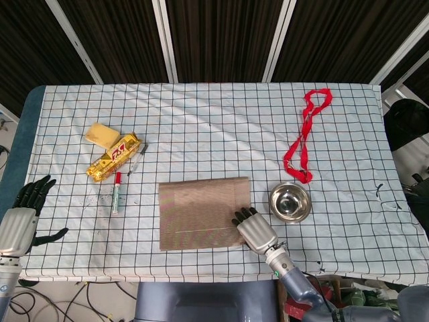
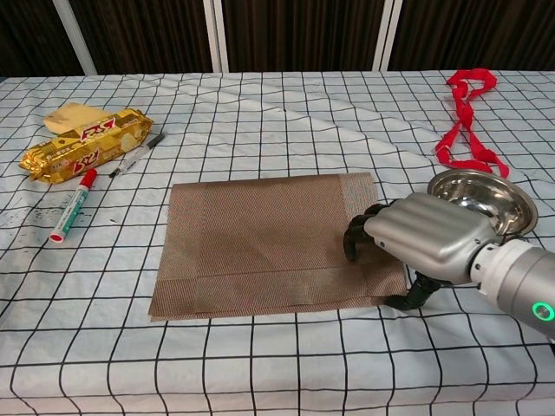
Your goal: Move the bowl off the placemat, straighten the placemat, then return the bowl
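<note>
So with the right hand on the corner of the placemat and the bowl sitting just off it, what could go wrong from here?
The right hand presses the placemat near its right edge, close to the steel bowl; a sideways pull could probably knock the bowl toward the red ribbon. Dragging the mat might also bunch the checked tablecloth underneath, which already shows creases. The left hand hovers over the table's left side, so it likely cannot steady anything.

Robot test bench, probably in a laboratory or workshop. A table (image 1: 201,107) draped in a white cloth printed with a black grid serves as the work surface; dark vertical panels (image 1: 221,37) with pale diagonal struts stand behind it. Loose cables (image 1: 87,295) trail on the floor below the near edge. Unrelated props lie scattered on the cloth: a snack packet (image 1: 114,155), a marker (image 1: 116,192), a red ribbon (image 1: 305,137).
</note>
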`<state>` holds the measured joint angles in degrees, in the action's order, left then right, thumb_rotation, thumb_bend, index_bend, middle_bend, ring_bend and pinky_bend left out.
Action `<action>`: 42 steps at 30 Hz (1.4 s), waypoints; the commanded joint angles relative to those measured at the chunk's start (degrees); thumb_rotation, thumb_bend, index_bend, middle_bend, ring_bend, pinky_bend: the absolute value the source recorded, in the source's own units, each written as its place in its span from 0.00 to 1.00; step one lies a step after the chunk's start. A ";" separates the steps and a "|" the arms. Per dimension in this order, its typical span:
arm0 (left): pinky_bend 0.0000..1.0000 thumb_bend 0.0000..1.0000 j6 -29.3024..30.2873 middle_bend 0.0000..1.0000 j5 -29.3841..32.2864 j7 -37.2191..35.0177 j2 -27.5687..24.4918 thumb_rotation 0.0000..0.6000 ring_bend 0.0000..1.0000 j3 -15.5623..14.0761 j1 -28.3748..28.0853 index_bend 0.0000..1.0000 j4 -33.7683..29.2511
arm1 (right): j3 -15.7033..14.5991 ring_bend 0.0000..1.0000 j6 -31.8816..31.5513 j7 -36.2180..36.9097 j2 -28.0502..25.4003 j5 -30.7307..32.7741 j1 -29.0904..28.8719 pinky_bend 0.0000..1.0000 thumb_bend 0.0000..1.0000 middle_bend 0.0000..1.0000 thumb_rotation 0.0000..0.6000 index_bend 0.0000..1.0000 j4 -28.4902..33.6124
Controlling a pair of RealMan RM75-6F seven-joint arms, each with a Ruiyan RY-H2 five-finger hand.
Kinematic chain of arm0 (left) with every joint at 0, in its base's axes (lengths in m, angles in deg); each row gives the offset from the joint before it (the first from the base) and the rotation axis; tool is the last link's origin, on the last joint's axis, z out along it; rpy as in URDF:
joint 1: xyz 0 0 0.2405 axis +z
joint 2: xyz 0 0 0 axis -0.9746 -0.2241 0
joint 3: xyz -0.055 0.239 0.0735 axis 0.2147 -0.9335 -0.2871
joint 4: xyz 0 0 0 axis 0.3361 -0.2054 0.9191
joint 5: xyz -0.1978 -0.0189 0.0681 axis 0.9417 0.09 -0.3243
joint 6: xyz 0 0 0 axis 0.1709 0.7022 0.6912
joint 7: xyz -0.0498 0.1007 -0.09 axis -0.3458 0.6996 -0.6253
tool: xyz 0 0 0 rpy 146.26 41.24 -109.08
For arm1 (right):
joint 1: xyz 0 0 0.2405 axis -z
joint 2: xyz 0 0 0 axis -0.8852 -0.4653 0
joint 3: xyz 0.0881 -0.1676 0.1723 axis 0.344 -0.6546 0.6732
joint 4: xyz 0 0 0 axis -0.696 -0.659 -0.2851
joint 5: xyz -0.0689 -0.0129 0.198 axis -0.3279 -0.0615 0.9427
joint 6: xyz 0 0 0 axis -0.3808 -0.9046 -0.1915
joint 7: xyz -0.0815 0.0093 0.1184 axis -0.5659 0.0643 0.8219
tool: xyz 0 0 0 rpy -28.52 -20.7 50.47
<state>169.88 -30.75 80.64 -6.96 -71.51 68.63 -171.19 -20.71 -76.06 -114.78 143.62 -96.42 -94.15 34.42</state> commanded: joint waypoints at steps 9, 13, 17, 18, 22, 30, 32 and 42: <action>0.00 0.02 0.05 0.00 -0.06 -0.14 -0.06 1.00 0.00 -0.05 0.05 0.00 -0.09 | -0.09 0.17 -1.08 2.13 -0.32 -1.26 -0.02 0.26 0.36 0.22 1.00 0.34 0.62; 0.00 0.02 0.01 0.00 -0.08 -0.17 -0.10 1.00 0.00 -0.08 0.04 0.00 -0.12 | -0.07 0.17 -1.38 2.37 -0.60 -1.31 -0.04 0.26 0.37 0.22 1.00 0.34 1.07; 0.00 0.02 -0.06 0.00 -0.12 -0.23 -0.13 1.00 0.00 -0.11 0.02 0.00 -0.18 | -0.08 0.17 -1.47 2.25 -0.75 -1.05 -0.08 0.26 0.36 0.22 1.00 0.34 1.26; 0.00 0.02 -0.04 0.00 -0.14 -0.23 -0.15 1.00 0.00 -0.12 0.03 0.00 -0.20 | -0.11 0.17 -1.48 2.14 -0.76 -0.99 -0.11 0.26 0.36 0.22 1.00 0.34 1.28; 0.00 0.02 -0.01 0.00 -0.09 -0.33 -0.19 1.00 0.00 -0.11 0.06 0.00 -0.22 | -0.10 0.17 -1.57 1.54 -0.77 -0.74 -0.27 0.26 0.36 0.22 1.00 0.34 1.41; 0.00 0.02 -0.18 0.00 -0.03 -0.25 -0.21 1.00 0.00 -0.11 0.00 0.00 -0.28 | 0.34 0.17 -1.69 0.17 -1.17 0.43 -0.66 0.26 0.36 0.22 1.00 0.34 1.89; 0.00 0.02 -0.18 0.00 -0.06 -0.25 -0.22 1.00 0.00 -0.13 0.00 0.00 -0.30 | 0.35 0.17 -1.47 -0.08 -1.13 0.93 -0.76 0.26 0.36 0.22 1.00 0.34 1.69; 0.00 0.02 -0.31 0.00 0.02 -0.30 -0.30 1.00 0.00 -0.17 0.00 0.00 -0.42 | 0.47 0.17 -0.70 -0.98 -0.11 3.40 -1.33 0.26 0.36 0.22 1.00 0.34 -0.24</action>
<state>169.56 -30.73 80.35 -7.25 -71.68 68.63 -171.59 -20.25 -76.76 -115.72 143.46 -93.07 -95.44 34.23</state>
